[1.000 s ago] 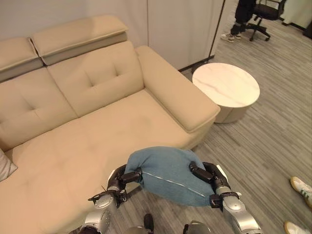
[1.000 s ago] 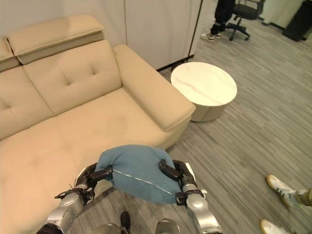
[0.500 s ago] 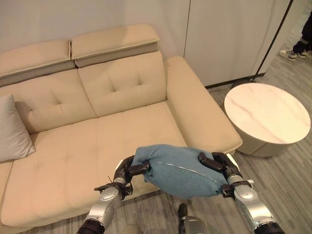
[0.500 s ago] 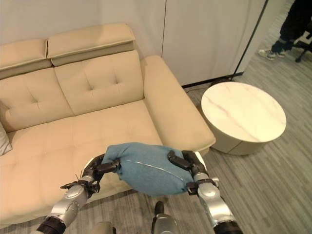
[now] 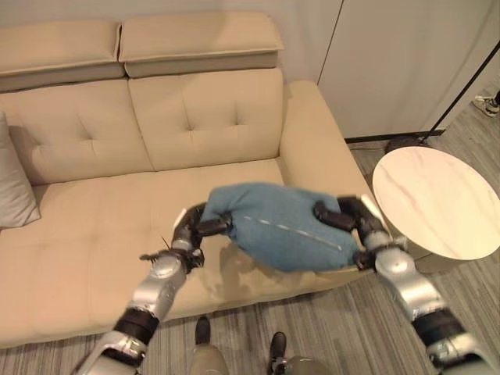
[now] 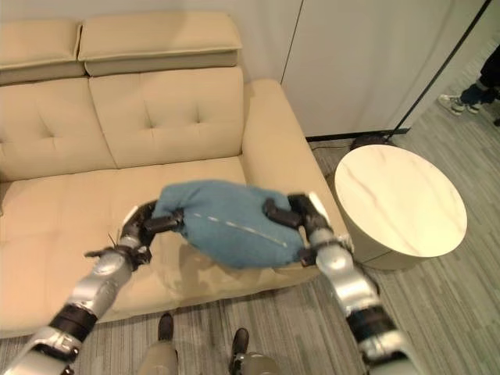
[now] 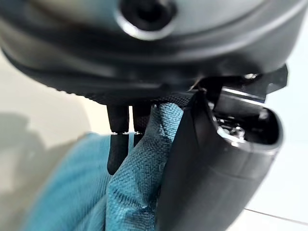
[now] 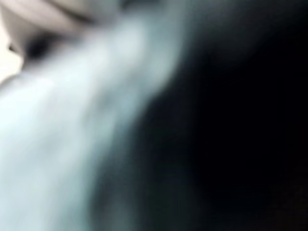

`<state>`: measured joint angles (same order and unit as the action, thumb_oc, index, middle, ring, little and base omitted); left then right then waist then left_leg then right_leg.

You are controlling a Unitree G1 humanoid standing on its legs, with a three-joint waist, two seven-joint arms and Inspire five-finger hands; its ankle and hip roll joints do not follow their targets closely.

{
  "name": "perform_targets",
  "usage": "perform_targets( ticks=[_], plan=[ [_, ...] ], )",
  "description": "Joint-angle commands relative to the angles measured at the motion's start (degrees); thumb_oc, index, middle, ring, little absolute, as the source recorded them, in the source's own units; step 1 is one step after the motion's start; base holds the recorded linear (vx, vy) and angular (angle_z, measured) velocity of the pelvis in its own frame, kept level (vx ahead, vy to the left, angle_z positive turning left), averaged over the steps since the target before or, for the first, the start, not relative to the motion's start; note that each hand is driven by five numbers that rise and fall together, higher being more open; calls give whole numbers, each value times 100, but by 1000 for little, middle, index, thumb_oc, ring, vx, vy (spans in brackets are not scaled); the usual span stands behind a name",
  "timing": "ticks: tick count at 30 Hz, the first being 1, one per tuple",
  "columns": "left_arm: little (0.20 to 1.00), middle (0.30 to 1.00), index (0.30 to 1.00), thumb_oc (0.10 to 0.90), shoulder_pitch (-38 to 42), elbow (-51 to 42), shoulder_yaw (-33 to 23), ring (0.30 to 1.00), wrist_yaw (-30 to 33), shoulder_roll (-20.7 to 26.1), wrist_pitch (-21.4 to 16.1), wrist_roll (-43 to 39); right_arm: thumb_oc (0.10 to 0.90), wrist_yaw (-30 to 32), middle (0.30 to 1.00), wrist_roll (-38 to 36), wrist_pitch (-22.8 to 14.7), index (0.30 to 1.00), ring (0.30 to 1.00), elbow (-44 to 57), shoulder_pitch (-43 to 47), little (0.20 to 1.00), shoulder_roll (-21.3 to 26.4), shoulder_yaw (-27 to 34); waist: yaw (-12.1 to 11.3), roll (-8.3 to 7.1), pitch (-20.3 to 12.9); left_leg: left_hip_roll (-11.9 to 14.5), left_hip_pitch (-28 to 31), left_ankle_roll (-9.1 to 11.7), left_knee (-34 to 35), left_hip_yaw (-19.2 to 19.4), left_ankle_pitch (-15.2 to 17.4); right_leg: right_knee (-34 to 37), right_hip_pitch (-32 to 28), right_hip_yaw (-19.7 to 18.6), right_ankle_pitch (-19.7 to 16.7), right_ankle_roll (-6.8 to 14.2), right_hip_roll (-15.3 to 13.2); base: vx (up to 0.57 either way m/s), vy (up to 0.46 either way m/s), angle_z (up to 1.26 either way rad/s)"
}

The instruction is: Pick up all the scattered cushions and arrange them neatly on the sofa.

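Two hands carry one blue cushion (image 5: 283, 227) above the front of the sofa (image 5: 117, 234) seat, on the side nearest the sofa's right armrest. Left hand (image 5: 197, 227) has fingers and thumb pinching the cushion's left end; its wrist view shows dark fingers pressed into blue fabric. Right hand (image 5: 348, 217) is curled over the cushion's right end, also gripping. Cushion hangs between them, sagging a little, not yet resting on the seat as far as can be judged. A grey cushion (image 5: 14, 187) already leans against the sofa back at the far left end. Round table (image 5: 437, 201) stands just beside the sofa's right armrest. Step in hand looks like placing. To do it well: keep both grips firm and level so the cushion doesn't twist, carry it deeper toward the sofa back, stand it upright against the backrest near the right armrest so it mirrors the grey one, and let go only once its lower edge sits on the seat. Releasing this near the front edge risks it rolling off to the floor.
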<state>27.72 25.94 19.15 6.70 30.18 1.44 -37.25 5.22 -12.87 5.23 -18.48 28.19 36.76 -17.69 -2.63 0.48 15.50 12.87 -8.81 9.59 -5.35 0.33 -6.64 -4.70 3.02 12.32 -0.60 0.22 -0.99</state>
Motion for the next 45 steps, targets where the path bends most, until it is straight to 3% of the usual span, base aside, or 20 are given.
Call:
perform_targets(
  ticks=[1,4,7,11,14,18,20,21,22,23,24,25,26,31,35,38,39,42,45],
  plan=[
    [300,300,300,400,3140,462,670,300,166,903,-1126,-262,400,397,300,-605,-913,300,300,-543,3029,300,477,-598,-350,-251,-1051,-14,-726,-169,-254,-4,121,-156,-795,-297,745,966,-914,69,121,17],
    [300,300,300,400,4925,1185,1457,300,422,1170,-1226,-348,400,697,300,-496,-806,300,300,-1450,4875,300,653,-1498,-366,-325,-895,-117,-1052,-198,-328,40,168,-120,-399,-345,550,1053,-1010,-80,95,3],
    [300,300,300,400,5792,1395,1515,300,861,1287,-1570,-551,400,1169,300,-182,-818,300,300,-1745,5901,300,760,-1872,-282,-329,-673,-180,-1402,-232,-329,49,145,-133,123,-368,335,1083,-1053,-141,96,12],
    [300,300,300,400,5899,1157,859,300,1441,1471,-2086,-489,400,1803,300,593,-802,300,300,-1794,6511,300,823,-1844,-217,-358,-478,-270,-1828,-258,-338,106,159,-82,632,-403,167,1115,-1172,-75,114,9],
    [300,300,300,400,5786,1389,696,300,1673,1489,-2143,-439,400,1913,300,982,-654,300,300,-2074,6735,300,1119,-2159,-211,-372,-210,-306,-2267,-235,-410,106,124,-121,1043,-406,62,1125,-1246,-107,68,-2],
    [300,300,300,400,5657,2027,740,300,1600,1382,-1956,-370,400,1958,300,654,-646,300,300,-2913,6682,300,1090,-2227,-271,-305,82,-336,-2689,-215,-394,89,-22,-83,1368,-356,-95,1138,-1294,-98,56,-7],
    [328,328,328,419,5732,2988,887,328,1380,1203,-1666,-563,400,1736,300,531,-516,300,300,-3712,6741,300,977,-2462,-327,-275,261,-368,-2941,-204,-382,82,-99,-41,1548,-308,-153,1145,-1310,-87,14,9],
    [331,331,331,420,6136,3976,1068,331,1178,1053,-1461,-684,400,1513,300,107,-471,300,300,-4655,6905,300,767,-2619,-354,-270,449,-394,-3239,-119,-406,6,-1,-28,1777,-285,-130,1179,-1321,-54,-12,8],
    [380,380,380,453,6188,4025,1087,380,1151,1054,-1469,-703,400,1499,300,89,-492,300,300,-4704,6955,300,759,-2643,-352,-268,446,-393,-3274,-120,-420,0,1,-34,1804,-283,-131,1180,-1318,-15,-7,9],
    [415,415,415,477,6234,4264,957,415,1119,1080,-1442,-834,411,1443,316,-253,-493,316,316,-5002,6892,316,684,-2561,-400,-245,581,-430,-3434,-104,-427,-14,-16,-11,1963,-287,-180,1188,-1341,-28,-15,9],
    [516,516,516,544,6486,4608,992,516,953,1108,-1383,-928,755,1227,832,-686,-460,832,832,-5654,6990,832,681,-2555,-440,-254,616,-489,-3802,-82,-443,-55,-74,63,2227,-261,-259,1196,-1353,-35,-12,7],
    [742,742,742,695,6452,4694,915,742,938,1117,-1370,-1005,800,1154,900,-910,-430,900,900,-5826,6992,900,658,-2512,-459,-272,658,-518,-3942,-69,-444,-76,-89,113,2311,-256,-299,1204,-1349,-7,-43,4],
    [900,900,900,800,6456,4870,927,900,873,1154,-1304,-1006,800,1091,900,-1171,-407,900,900,-6058,6992,900,668,-2437,-482,-279,647,-552,-4064,-71,-414,-58,-106,191,2376,-247,-331,1228,-1351,26,-39,2],
    [900,900,900,800,6436,5472,1357,900,251,1443,-911,-473,800,746,900,-2130,-271,900,900,-6672,6979,900,935,-2144,-587,-219,648,-700,-4604,-71,-374,-42,-186,410,2775,-221,-449,1273,-1387,43,-10,7],
    [900,900,900,800,6280,5979,1150,900,130,1692,-678,-319,800,867,900,-2908,-344,900,900,-6678,6802,900,890,-1633,-622,-232,537,-722,-4724,-77,-310,-49,-225,447,2845,-175,-451,1285,-1390,41,1,4],
    [900,900,900,800,6201,5753,988,900,151,1842,-735,-534,800,1031,900,-3322,-544,900,900,-6361,6597,900,915,-1259,-622,-209,477,-737,-4649,-92,-233,-46,-228,443,2823,-163,-447,1283,-1388,43,5,-1],
    [900,900,900,800,6188,5604,873,900,209,2161,-823,-722,800,1040,900,-3705,-724,900,900,-6117,6360,900,991,-966,-658,-138,450,-736,-4582,-100,-174,-44,-219,438,2784,-139,-430,1289,-1391,28,9,4],
    [900,900,900,800,6098,5445,604,900,305,2523,-876,-1148,800,1070,900,-4095,-932,900,900,-5670,5883,900,896,-514,-675,-123,466,-729,-4484,-148,-171,-3,-341,378,2742,-79,-489,1268,-1409,-57,49,1],
    [900,900,900,800,5781,5002,299,900,387,2736,-950,-1548,800,1190,900,-4853,-1560,900,900,-4802,5200,900,385,370,-643,-51,471,-705,-4257,-170,-177,9,-297,300,2625,-101,-403,1246,-1406,-10,34,-4]
  ],
)
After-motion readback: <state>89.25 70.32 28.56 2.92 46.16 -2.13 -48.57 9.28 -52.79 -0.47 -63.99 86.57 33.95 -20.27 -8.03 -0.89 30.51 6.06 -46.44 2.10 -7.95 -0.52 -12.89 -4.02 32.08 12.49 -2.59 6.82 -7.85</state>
